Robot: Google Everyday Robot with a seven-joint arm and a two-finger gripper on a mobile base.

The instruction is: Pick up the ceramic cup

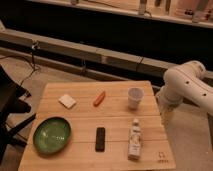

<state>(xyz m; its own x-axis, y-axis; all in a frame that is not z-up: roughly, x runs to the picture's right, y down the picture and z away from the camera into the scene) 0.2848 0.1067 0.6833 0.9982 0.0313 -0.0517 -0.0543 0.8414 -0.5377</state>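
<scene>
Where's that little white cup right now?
In the camera view the ceramic cup stands far right on the table, beyond the white bottle; the gripper hangs beside the table's right edge.

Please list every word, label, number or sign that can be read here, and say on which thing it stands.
No text here can be read.
Bottle: it has a label, but its print cannot be made out.
Table: a small mark near the front right corner, unreadable.
Ceramic cup: plain, no text.
Gripper, beside the table's right edge near the cup: no marking visible.
</scene>
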